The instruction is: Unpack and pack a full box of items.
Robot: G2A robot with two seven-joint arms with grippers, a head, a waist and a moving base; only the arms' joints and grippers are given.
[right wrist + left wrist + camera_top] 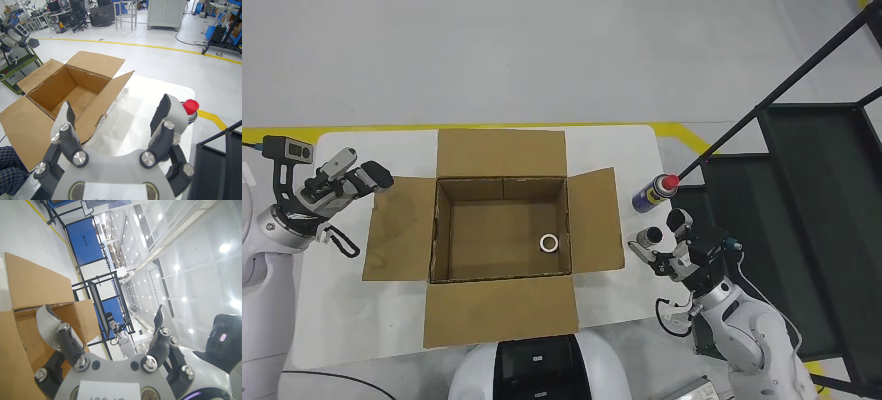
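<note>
jaws apart both sides; white ring (549, 242) in box (502, 152)

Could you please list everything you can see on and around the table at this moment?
table: one, white, in front of the robot
cardboard box: one, brown, middle of the table, all four flaps open
ring-shaped roll: one, white, on the box floor near a side wall
spray can: one, blue with red cap, on the table beside the box
rack: one, black, beside the table
left hand: one, open, at the table's edge
right hand: one, open, near the spray can
</note>
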